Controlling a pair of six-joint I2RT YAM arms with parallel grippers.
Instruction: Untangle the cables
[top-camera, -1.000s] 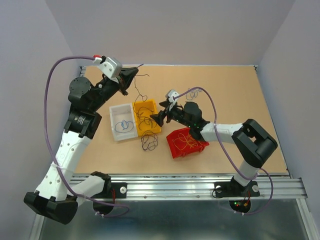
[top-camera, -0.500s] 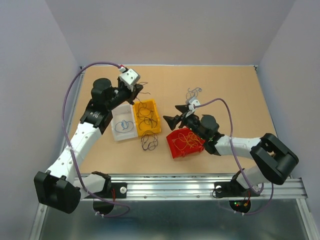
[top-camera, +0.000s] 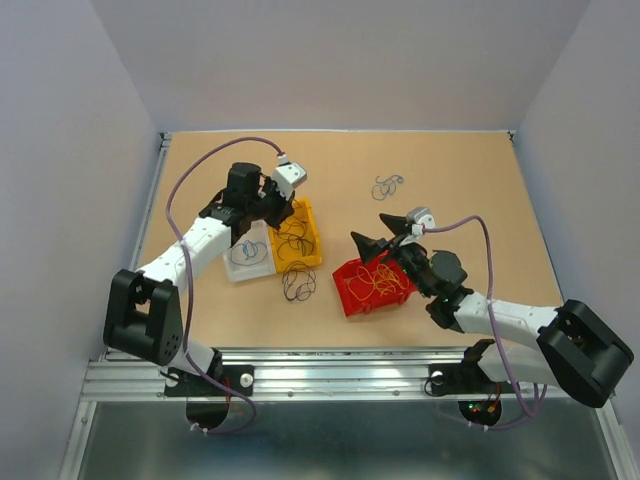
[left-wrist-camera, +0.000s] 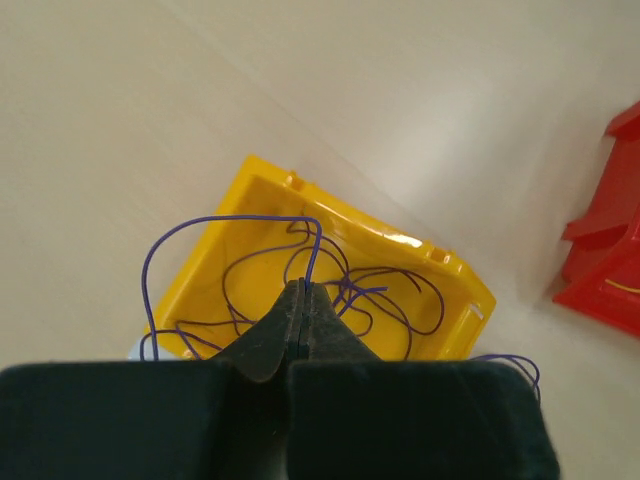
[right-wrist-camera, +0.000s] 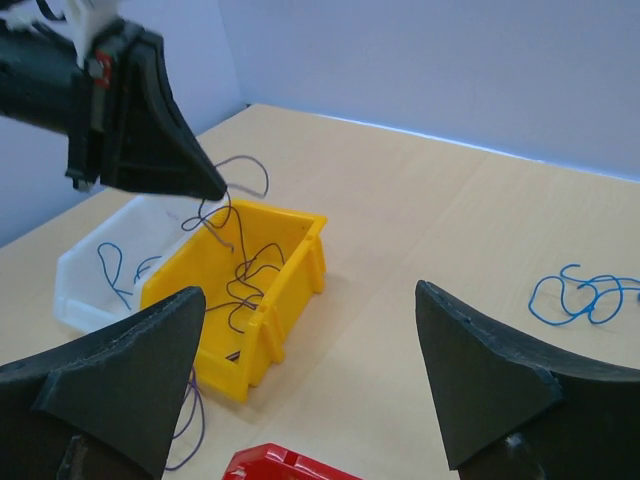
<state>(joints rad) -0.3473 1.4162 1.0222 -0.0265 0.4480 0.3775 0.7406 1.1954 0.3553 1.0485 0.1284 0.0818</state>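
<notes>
We read this as the drop-off step for one cable. The left end effector (left-wrist-camera: 303, 290) is pinched tight on a thin dark-purple strand (left-wrist-camera: 230, 218) and hangs just above the yellow bin (left-wrist-camera: 370, 225), left of the desk's middle, where other dark strands already lie. The held strand loops up from the tips and falls back into the bin, though part of it seems to trail over the rim.

The right end effector (top-camera: 375, 232) is spread wide and holds nothing. It is poised over the far side of the red bin (top-camera: 350, 300), which carries yellow-orange wires. The white bin (top-camera: 237, 268) has a blue one.

Next, we think, the left jaws should part low over the yellow bin so that the whole strand lands inside. Work remains: a dark bunch (top-camera: 298, 283) lies on the desk between that bin and the near edge, and a blue wire (top-camera: 387, 185) lies loose toward the far edge.
</notes>
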